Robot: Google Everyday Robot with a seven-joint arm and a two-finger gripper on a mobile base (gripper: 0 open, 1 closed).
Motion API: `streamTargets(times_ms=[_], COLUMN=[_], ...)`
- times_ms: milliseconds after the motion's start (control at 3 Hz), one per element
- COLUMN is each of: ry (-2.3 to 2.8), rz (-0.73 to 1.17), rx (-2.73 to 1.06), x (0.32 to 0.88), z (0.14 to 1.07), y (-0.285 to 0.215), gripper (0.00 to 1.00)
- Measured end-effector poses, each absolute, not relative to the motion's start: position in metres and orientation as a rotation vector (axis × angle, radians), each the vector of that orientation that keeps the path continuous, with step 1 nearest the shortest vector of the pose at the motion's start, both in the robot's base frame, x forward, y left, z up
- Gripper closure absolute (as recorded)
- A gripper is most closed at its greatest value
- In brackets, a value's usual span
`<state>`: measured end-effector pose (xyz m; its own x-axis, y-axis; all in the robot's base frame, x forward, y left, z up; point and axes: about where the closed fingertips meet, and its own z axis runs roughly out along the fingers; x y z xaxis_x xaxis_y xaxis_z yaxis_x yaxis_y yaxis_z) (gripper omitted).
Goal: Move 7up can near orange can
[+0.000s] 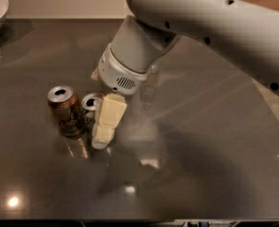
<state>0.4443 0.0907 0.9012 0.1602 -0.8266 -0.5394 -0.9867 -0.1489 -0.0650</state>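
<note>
7up can (91, 101) stood mostly hidden behind the gripper (103, 124), orange can (65, 109) just past it, so the placement looked met (grip state: can't tell).

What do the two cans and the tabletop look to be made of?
The orange can: thin metal, likely aluminium, with a glossy copper-orange printed wall and bare silver top. The 7up can: seemingly the same, judging by its silver top; the gripper in front hides most of its side. The tabletop: dark, polished, stone-like or laminate, since it mirrors lights.
</note>
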Motion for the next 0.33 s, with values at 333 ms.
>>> streamTargets(times_ms=[333], ry=[1.722], rz=[0.538], rx=[-2.041], x=[0.4443], z=[0.9012], y=[0.0907], gripper=[0.0])
